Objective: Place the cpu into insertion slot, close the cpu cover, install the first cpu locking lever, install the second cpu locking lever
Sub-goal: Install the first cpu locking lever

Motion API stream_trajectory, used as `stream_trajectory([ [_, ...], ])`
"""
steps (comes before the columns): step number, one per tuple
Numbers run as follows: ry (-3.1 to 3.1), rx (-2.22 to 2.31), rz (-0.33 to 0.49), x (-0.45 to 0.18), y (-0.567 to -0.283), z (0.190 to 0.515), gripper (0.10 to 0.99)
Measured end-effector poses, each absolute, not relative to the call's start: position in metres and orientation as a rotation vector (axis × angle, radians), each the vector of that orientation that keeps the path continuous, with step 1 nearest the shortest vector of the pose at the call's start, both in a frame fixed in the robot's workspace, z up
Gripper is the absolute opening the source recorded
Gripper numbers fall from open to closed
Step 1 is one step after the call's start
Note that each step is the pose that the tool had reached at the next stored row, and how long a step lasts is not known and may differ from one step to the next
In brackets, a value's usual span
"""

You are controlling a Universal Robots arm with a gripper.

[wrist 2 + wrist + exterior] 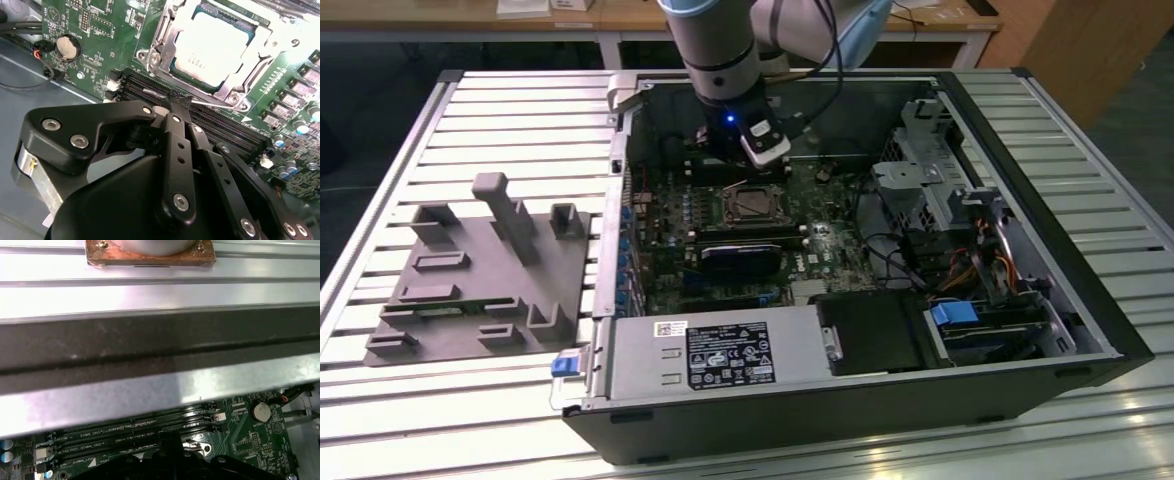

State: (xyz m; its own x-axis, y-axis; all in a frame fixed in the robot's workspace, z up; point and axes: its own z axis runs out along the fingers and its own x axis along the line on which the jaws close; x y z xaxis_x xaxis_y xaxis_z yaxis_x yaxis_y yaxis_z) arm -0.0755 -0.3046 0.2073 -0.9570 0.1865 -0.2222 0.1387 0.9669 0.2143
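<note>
fingers (pixel 176 120) clenched together, tips touching the thin locking lever (pixel 216 104); just beyond them, the cpu (pixel 215 42) lies under the cpu cover (pixel 166 36).

The exterior view stands off the arm (pixel 720 50), high and well back. It looks steeply down on the open computer case (pixel 1087 270) lying on the slatted table (pixel 520 110), with the whole green board (pixel 670 262) in sight. Both wrist views ride close above that board. The second wrist view looks along the gripper (pixel 176 102) down at the cpu (pixel 215 42). The first wrist view faces flatter, across the board toward the case's rim (pixel 160 390) and the table's slats beyond. Both wrist views share the memory slots (pixel 225 131) (pixel 125 432) and the coin battery (pixel 67 46) (pixel 260 411).
</note>
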Motion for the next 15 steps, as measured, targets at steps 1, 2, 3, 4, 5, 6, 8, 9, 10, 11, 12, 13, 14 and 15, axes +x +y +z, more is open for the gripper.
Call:
stream_trajectory([
  [1,2.873,0.247,0.287,-0.0755,-0.304,0.2071,0.102],
  [2,2.872,0.254,0.287,-0.0755,-0.3033,0.2069,0.102],
  [3,2.871,0.26,0.286,-0.0755,-0.3028,0.2068,0.102],
  [4,2.87,0.268,0.285,-0.0755,-0.3023,0.2066,0.102],
  [5,2.869,0.274,0.284,-0.0755,-0.302,0.2064,0.102],
  [6,2.867,0.282,0.283,-0.0755,-0.3017,0.2062,0.102],
  [8,2.865,0.295,0.281,-0.0755,-0.3013,0.2056,0.102],
  [9,2.864,0.301,0.279,-0.0755,-0.3012,0.2053,0.102],
  [10,2.863,0.306,0.277,-0.0755,-0.3012,0.2049,0.102],
  [11,2.862,0.312,0.275,-0.0755,-0.3011,0.2045,0.102],
  [12,2.86,0.318,0.272,-0.0755,-0.3011,0.2041,0.102],
  [13,2.859,0.323,0.269,-0.0755,-0.3011,0.2036,0.102],
  [14,2.858,0.329,0.266,-0.0755,-0.3011,0.203,0.102],
  [15,2.857,0.334,0.264,-0.0755,-0.3011,0.2025,0.102],
])
